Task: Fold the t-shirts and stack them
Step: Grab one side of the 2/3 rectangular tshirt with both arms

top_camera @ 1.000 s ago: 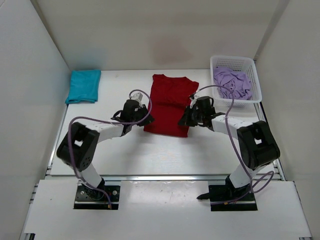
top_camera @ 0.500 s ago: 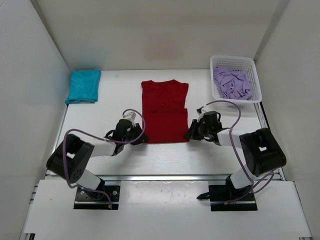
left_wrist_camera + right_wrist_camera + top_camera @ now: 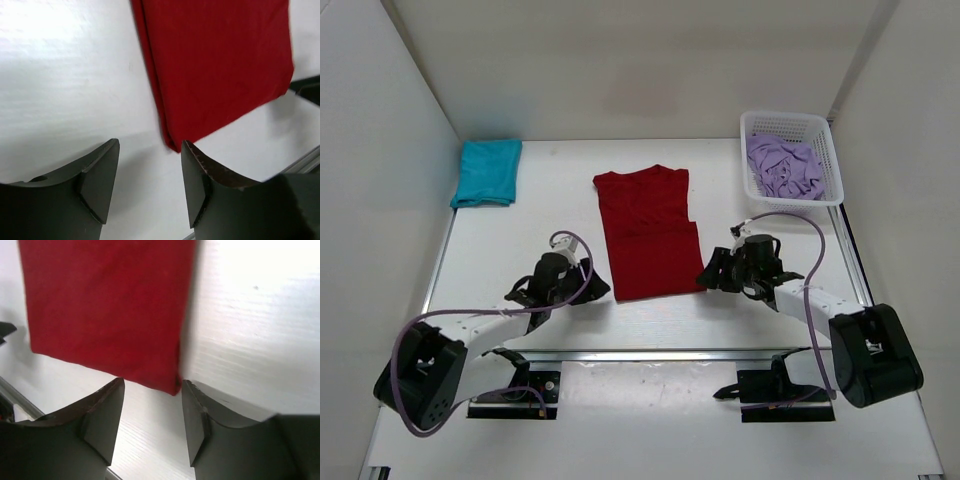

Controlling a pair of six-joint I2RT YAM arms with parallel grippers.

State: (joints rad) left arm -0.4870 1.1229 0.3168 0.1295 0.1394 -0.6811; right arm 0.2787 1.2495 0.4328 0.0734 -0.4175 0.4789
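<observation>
Overhead, at centre: dark red shirt (image 3: 648,235) lies folded lengthwise on counter (image 3: 520,240), hem toward 6 o'clock.
Left wrist: left fingers (image 3: 97,185) spread, empty, hem corner at 12.
Right wrist: right fingers (image 3: 100,420) spread, empty.
Risk: if I retract low, a finger snags the hem and the fold opens.

Left gripper (image 3: 150,146), fingers parted above the white table (image 3: 65,75), with a corner of the folded dark red t-shirt (image 3: 215,65) just beyond them.
</observation>
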